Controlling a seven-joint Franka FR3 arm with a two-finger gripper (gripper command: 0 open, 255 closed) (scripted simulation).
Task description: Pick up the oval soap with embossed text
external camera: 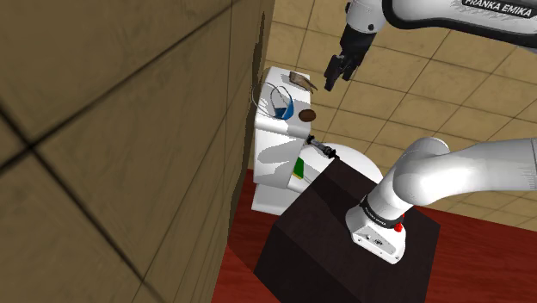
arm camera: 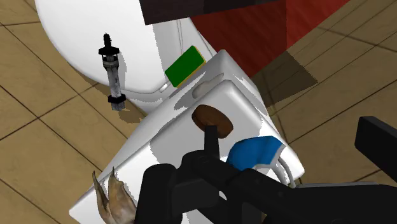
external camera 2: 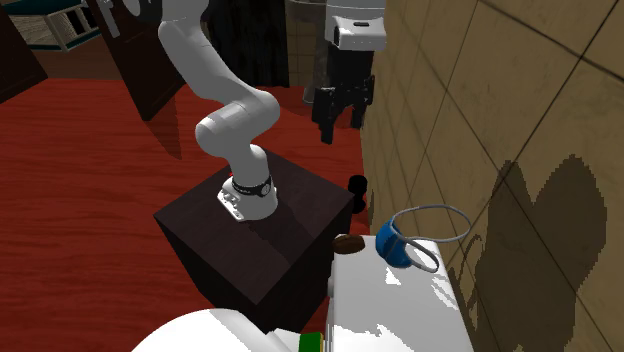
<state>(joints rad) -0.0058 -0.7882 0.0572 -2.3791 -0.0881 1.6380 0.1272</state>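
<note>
shoulder view: gripper (external camera: 337, 67) hangs above the white toilet tank (external camera: 274, 151), fingers apart, nothing between them. the brown oval soap (external camera: 305, 114) lies flat on top of the tank, near the edge that faces the stand (external camera: 344, 237), just beside a blue object (external camera: 280, 105) with a thin cord. gripper is up and to this view's right of the soap, well apart from it

second exterior view: soap sits at the tank corner nearest the stand, blue object just to its right. gripper is high above both, fingers spread

wrist view: soap lies ahead of the fingers, between a green block (arm camera: 183, 65) at the tank's front and the blue object. embossed text too small to read

judgement: soap is probably light, rigid, smooth and slippery, with a low profile. take it across the short axis, fingertips close to the tank top, moderate squeeze. the blue object crowds one side, so that finger needs clearance
</note>
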